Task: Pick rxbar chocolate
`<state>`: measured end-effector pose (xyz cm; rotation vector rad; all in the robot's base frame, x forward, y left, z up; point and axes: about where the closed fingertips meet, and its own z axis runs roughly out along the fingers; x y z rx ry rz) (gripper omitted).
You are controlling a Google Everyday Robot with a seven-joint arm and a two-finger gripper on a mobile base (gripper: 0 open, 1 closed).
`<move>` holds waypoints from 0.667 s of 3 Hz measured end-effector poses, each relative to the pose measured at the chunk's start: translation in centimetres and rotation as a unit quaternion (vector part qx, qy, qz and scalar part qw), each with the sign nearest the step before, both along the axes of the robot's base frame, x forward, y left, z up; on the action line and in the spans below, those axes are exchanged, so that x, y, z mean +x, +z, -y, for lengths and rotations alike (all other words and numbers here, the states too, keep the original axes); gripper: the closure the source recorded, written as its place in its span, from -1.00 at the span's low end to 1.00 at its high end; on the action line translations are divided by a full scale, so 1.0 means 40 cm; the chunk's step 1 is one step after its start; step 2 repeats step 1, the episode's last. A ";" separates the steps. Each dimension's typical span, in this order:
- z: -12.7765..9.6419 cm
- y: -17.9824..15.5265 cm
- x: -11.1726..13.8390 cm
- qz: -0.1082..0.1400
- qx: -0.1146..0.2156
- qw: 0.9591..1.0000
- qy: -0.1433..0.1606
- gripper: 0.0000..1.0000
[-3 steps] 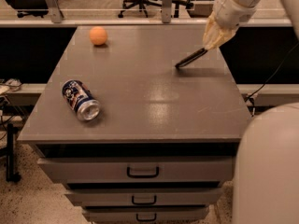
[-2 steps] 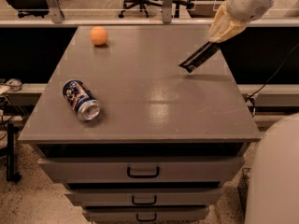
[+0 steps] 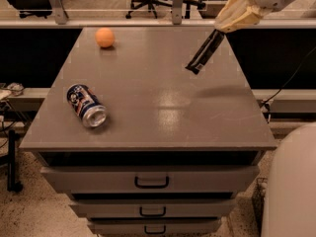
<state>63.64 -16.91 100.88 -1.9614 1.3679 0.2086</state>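
Gripper [image 3: 226, 25] at 1 o'clock over the table [image 3: 148, 117], closed on the top end of the bar [image 3: 203, 52]. Bar slanting down toward 7 o'clock, clear of the surface. Probably light, thin, slick and slightly floppy; with only 1 end pinched, liable to swing or slip. Safer pinched across the flat faces, nearer mid-length.
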 end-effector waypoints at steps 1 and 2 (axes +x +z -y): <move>-0.017 0.015 0.019 0.012 0.015 1.000 -0.003 1.00; -0.017 0.015 0.019 0.012 0.015 1.000 -0.003 1.00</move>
